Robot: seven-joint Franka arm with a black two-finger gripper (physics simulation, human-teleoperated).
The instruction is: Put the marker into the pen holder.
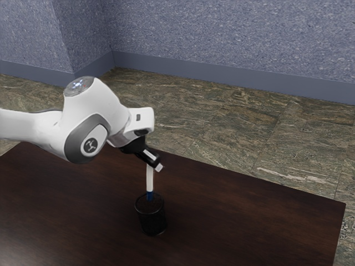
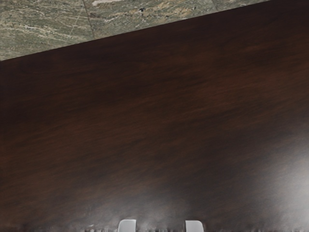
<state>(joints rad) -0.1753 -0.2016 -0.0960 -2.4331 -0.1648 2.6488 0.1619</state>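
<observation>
The marker (image 1: pixel 150 178) is upright, its long axis close to vertical, with the blue end pointing down and the white body rising above it. It is at the mouth of the pen holder (image 1: pixel 153 223), the blue end within the outline of the rim; how deep it reaches cannot be told. Its upper end is right at the fingers (image 1: pixel 158 165), just below them and slightly to the exterior view's left of the visible fingertip; whether it touches either one is unclear. The fingers slant down toward the exterior view's right, so the marker runs at an angle to them. In the wrist view they stand well apart, with a gap wider than the marker is thick, and are not clamped on it.

The dark round holder is upright on the near part of the brown wooden surface (image 1: pixel 249 213), below the fingers. The white arm (image 1: pixel 102 119) comes in from the exterior view's left. Past the surface's far edge lies the stone-patterned floor (image 1: pixel 238 127), and farther off the speckled blue-grey wall (image 1: pixel 216 33).
</observation>
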